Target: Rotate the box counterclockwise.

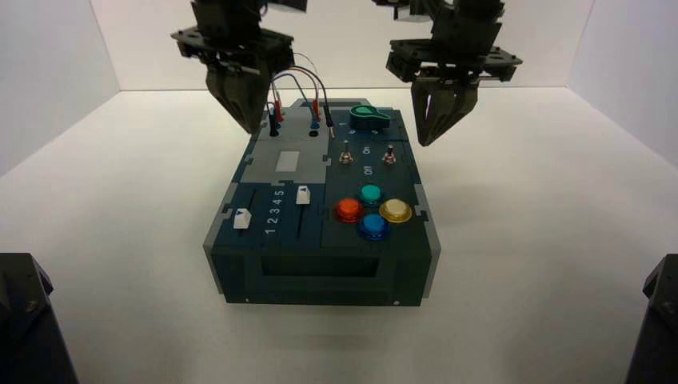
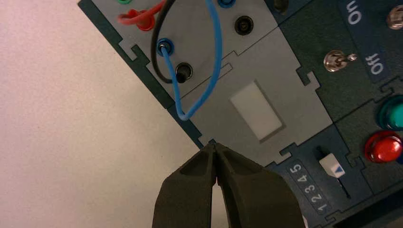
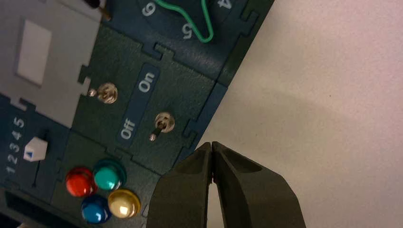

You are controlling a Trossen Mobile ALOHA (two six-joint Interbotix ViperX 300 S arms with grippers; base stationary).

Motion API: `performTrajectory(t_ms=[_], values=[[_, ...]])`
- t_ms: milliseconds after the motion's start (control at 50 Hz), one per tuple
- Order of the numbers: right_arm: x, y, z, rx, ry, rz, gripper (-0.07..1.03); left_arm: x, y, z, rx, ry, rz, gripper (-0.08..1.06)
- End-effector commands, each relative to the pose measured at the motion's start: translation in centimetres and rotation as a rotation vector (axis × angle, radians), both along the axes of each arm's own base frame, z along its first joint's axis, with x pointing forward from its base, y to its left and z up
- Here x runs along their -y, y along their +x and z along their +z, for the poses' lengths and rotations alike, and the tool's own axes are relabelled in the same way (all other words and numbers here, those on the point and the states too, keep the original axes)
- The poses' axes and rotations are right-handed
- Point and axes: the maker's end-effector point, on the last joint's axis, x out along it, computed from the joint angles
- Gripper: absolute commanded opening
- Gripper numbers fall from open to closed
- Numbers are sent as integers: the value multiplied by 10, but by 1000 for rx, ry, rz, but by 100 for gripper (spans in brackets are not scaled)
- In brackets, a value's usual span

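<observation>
While both hover near the box point(image 1: 322, 240), left end effector point(image 2: 214, 185) shut, right end effector point(image 3: 212, 185) shut

Push buttons, near right of the panel: four; one red point(image 1: 348, 210), one green point(image 1: 371, 194), one yellow point(image 1: 396, 210), one blue point(image 1: 373, 226). Toggle switches, right half, between buttons and dial: two point(image 1: 346, 157) point(image 1: 389, 157). Sliders, near left: two point(image 1: 242, 218) point(image 1: 303, 195). Green dial point(image 1: 369, 118), far right: one. White rectangle point(image 1: 288, 162), left half: one. Grippers above the panel: two, one left point(image 1: 254, 130), one right point(image 1: 424, 143).
</observation>
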Motion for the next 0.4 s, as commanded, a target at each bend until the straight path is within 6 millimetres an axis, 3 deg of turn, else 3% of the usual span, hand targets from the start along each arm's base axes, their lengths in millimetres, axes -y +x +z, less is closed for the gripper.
performTrajectory(t_ms=[20, 400], values=[[3, -4, 21, 60, 25, 8, -2, -2, -4, 20, 43, -29, 0, -3], [10, -16, 56, 150, 77, 16, -2, -6, -9, 47, 111, -76, 16, -3]])
